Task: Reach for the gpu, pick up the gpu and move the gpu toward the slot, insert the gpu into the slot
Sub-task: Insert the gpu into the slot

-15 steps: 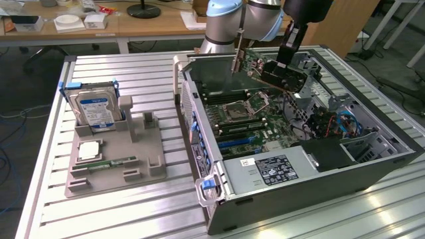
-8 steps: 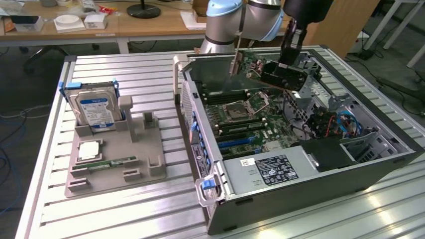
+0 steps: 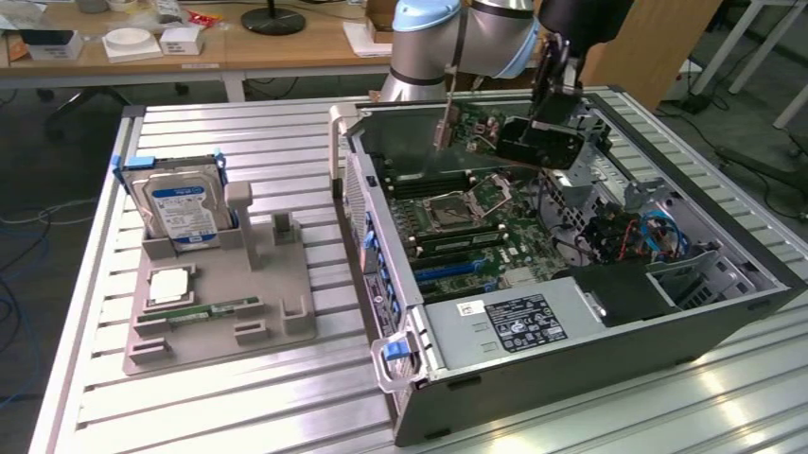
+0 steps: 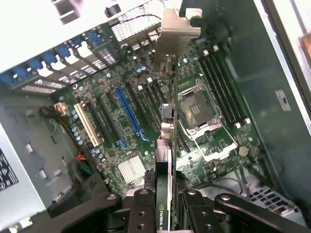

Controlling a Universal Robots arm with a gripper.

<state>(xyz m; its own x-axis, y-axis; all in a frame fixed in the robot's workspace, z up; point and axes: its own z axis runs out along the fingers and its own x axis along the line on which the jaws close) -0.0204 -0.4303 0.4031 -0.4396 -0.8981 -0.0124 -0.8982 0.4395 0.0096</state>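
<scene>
My gripper (image 3: 546, 142) hangs above the open computer case, shut on the gpu (image 3: 478, 121). The card hangs on edge above the green motherboard (image 3: 505, 236), clear of it. In the wrist view the gpu (image 4: 165, 160) shows edge-on between my fingers (image 4: 142, 209), its tan metal bracket (image 4: 176, 30) at the far end. The long blue slot (image 4: 127, 114) lies on the board beside the card's line, with black slots between them. In the exterior view this blue slot (image 3: 448, 270) sits nearer the case's near wall than the card.
The silver processor socket (image 4: 197, 104) and memory slots (image 4: 223, 82) lie on the card's other side. Case walls (image 3: 593, 364) ring the board. On the exterior view's left, a grey fixture (image 3: 215, 303) holds a blue-labelled hard drive (image 3: 180, 203) and a memory stick (image 3: 208, 310).
</scene>
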